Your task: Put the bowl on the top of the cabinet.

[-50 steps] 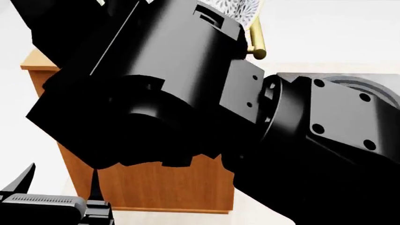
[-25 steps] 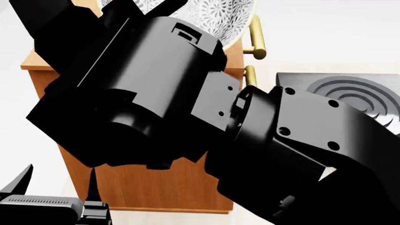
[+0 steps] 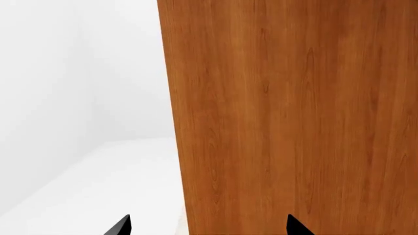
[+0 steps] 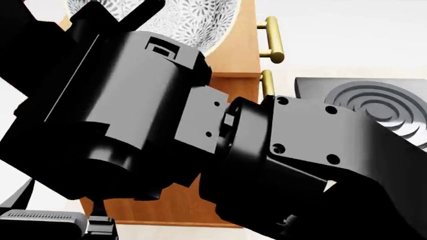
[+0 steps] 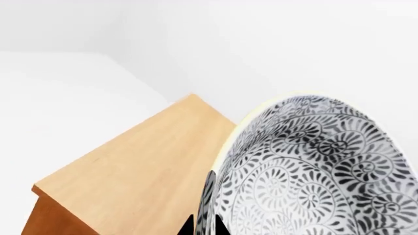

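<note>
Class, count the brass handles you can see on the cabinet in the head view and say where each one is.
2. One handle runs down the cabinet front at the upper right; a second handle sits just below it, partly behind the right arm. The arm may hide more.

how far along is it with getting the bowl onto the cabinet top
Done: the right gripper has the bowl pinched by its rim and raised beside the cabinet top. In hand: carrying it over that light top. Left: setting it down and letting go. The left gripper hangs open by the cabinet's side.
</note>
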